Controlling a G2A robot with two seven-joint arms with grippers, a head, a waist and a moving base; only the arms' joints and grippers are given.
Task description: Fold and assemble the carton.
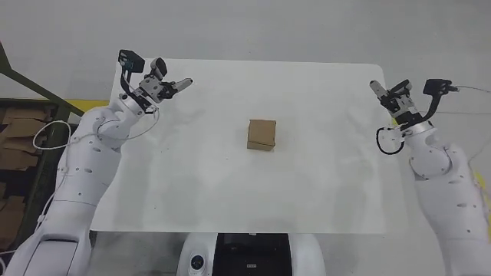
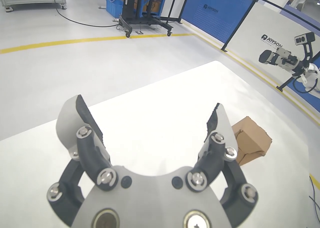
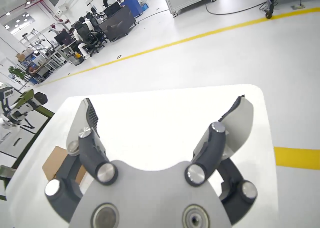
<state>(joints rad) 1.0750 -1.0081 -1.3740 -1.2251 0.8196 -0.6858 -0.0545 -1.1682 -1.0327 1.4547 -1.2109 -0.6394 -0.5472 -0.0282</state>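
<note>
Both pairs of fingers are spread apart, and nothing is held. The left gripper (image 1: 172, 77) is seen at the upper left of the top view and the right gripper (image 1: 389, 89) at the upper right. Both are well apart from the carton (image 1: 261, 133), already box-shaped at the centre of the table (image 1: 322, 188). Folding is judged largely done; any loose flap would call for an inward reach.

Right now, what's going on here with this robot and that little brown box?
A two-armed robot is working on a carton, which sits in the middle of the table, already in a box shape. Neither arm touches it. The left end effector and the right end effector are both open and empty, held at opposite sides of the table, well away from the carton.
</note>
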